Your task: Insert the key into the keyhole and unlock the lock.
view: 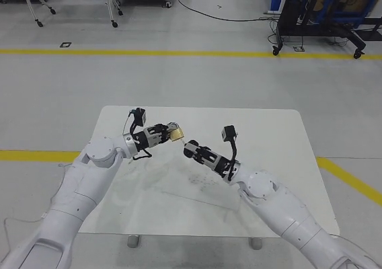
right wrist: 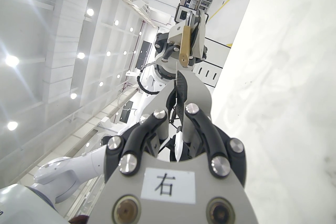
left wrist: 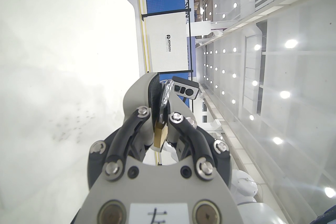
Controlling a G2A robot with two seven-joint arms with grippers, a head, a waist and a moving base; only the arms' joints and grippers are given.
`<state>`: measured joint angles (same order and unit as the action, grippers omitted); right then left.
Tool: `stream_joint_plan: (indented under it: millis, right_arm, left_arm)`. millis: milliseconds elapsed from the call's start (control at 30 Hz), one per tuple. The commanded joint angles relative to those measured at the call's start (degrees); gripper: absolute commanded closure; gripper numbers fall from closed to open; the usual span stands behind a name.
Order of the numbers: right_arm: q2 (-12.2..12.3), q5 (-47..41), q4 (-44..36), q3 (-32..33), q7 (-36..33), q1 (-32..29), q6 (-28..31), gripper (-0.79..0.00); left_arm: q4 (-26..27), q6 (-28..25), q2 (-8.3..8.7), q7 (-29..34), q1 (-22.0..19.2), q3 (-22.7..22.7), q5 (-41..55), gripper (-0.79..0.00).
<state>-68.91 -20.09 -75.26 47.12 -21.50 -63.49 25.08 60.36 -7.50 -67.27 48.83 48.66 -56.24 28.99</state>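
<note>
A: Where's the lock point(right wrist: 184, 42)?
B: In the air over the table point(view: 272, 141), near its middle, held by the left gripper point(left wrist: 163, 97). The fingers point(left wrist: 139, 96) are clenched on its shackle point(left wrist: 167, 91) end, one pad on each flat side.
A: What does it look like?
B: A small padlock. It has a flat, oblong brass body with squared edges, and a bright silver shackle loops out of one end. From the right wrist it's edge-on, so it reads as a narrow gold bar. The shackle end is tucked between the fingers and the other end pokes out toward the right gripper point(right wrist: 180, 80).
A: Any slot for the key point(right wrist: 176, 69)?
B: There's a small round mark point(right wrist: 185, 60) on that free end. It's too small to say whether that's it.
A: And the key itself?
B: A thin grey sliver, edge-on, sticking out past the right gripper's fingers point(right wrist: 195, 93), which are squeezed tight on it. Its head is hidden between the pads.
A: How close are the two?
B: Very near. The key's tip sits just beside the lock's free end, and I can't tell if they touch. From above, the grippers face each other tip to tip with a small gap, both clear of the table.
</note>
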Motion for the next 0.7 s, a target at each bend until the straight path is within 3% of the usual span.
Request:
stream_joint_plan:
  millis: [0, 667]
  right_arm:
    - [-0.22, -0.06, 0.35, 0.01, -0.02, 0.11, 0.04, 0.000]
    - [-2.42, 2.72, 2.43, 0.45, 3.43, 0.60, -1.23, 0.000]
  left_arm:
    - [0.10, 0.05, -0.02, 0.01, 0.09, -0.16, -0.19, 0.000]
    - [0.91, 0.79, -0.55, -1.40, 0.78, -1.16, -1.97, 0.000]
